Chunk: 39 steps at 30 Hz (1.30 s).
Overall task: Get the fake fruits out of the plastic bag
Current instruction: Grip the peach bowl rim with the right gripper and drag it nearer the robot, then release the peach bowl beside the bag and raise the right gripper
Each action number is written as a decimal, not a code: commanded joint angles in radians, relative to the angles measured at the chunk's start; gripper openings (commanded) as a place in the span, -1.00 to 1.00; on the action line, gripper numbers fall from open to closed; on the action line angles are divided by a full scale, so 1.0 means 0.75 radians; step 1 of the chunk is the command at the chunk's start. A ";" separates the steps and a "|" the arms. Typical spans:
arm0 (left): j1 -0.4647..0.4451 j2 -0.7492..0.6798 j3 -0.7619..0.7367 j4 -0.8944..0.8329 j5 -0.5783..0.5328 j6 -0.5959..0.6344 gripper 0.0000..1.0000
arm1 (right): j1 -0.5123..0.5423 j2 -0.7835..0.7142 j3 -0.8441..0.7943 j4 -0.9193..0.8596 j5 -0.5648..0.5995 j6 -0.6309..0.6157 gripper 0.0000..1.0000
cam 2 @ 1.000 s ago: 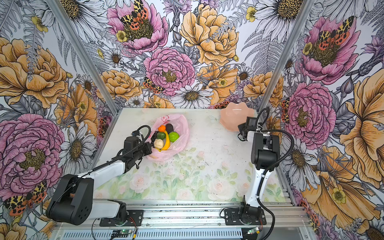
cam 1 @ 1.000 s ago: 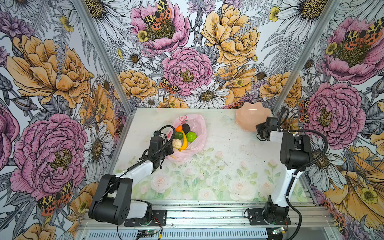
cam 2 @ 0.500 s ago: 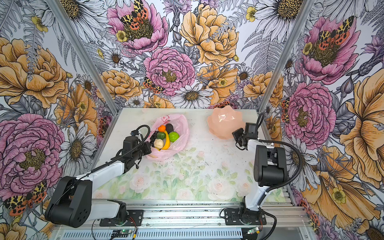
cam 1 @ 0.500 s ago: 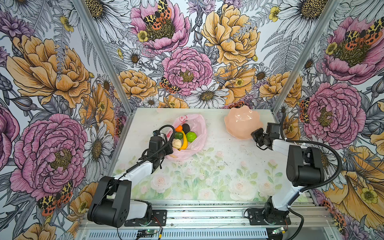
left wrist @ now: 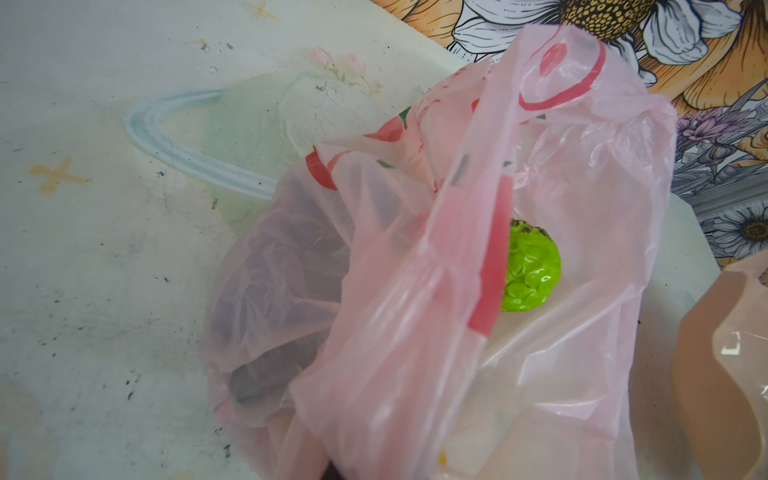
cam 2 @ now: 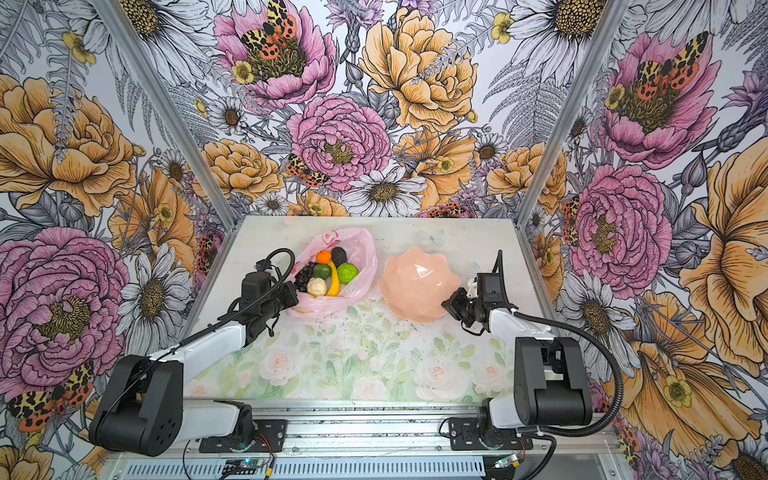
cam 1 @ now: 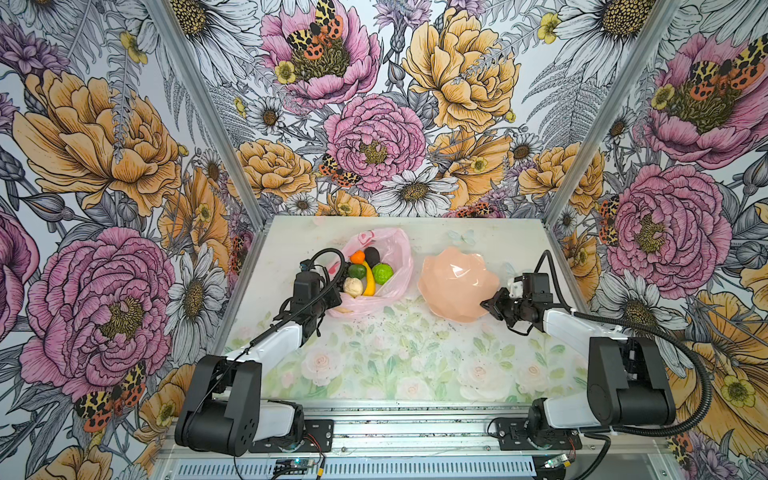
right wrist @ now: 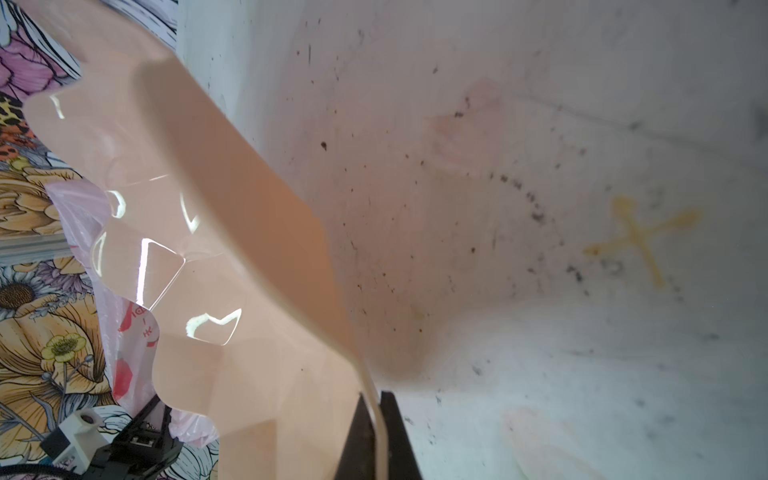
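The pale-pink plastic bag (cam 1: 392,253) (cam 2: 365,253) lies open at the back left of the table. Inside it I see fake fruits: an orange (cam 1: 357,257), a dark avocado (cam 1: 372,254), a bright green lime (cam 1: 382,273) (left wrist: 528,270), a yellow banana (cam 1: 369,282), a cream knobbly piece (cam 1: 353,286) and black grapes (cam 2: 304,272). My left gripper (cam 1: 332,297) is shut on the bag's near left edge, and bag film hides its jaws in the left wrist view. My right gripper (cam 1: 488,305) (right wrist: 377,411) is shut on the rim of a peach petal-edged bowl (cam 1: 453,286) (right wrist: 208,374).
The bowl (cam 2: 415,282) stands just right of the bag, close to it. Flowered walls close in the table (cam 1: 374,365) on the left, back and right. Both arm bases sit on the metal rail (cam 1: 415,440) along the front edge.
My right gripper has pulled the peach bowl from the back right corner leftward and forward, next to the bag. The left gripper and the bag have stayed put.
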 commanded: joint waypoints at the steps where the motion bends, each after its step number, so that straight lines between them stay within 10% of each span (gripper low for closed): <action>1: 0.020 -0.018 -0.008 0.058 0.043 -0.015 -1.00 | 0.072 -0.067 -0.016 -0.053 -0.028 -0.042 -1.00; 18: 0.022 -0.010 -0.008 0.060 0.054 -0.022 -1.00 | 0.257 -0.081 -0.047 -0.265 0.160 -0.111 -0.99; 31: 0.021 -0.022 -0.012 0.056 0.047 -0.021 -1.00 | 0.259 -0.144 0.016 -0.331 0.201 -0.088 -0.34; 39: 0.026 -0.008 -0.015 0.063 0.042 -0.028 -1.00 | 0.235 -0.340 0.068 -0.489 0.491 -0.076 0.02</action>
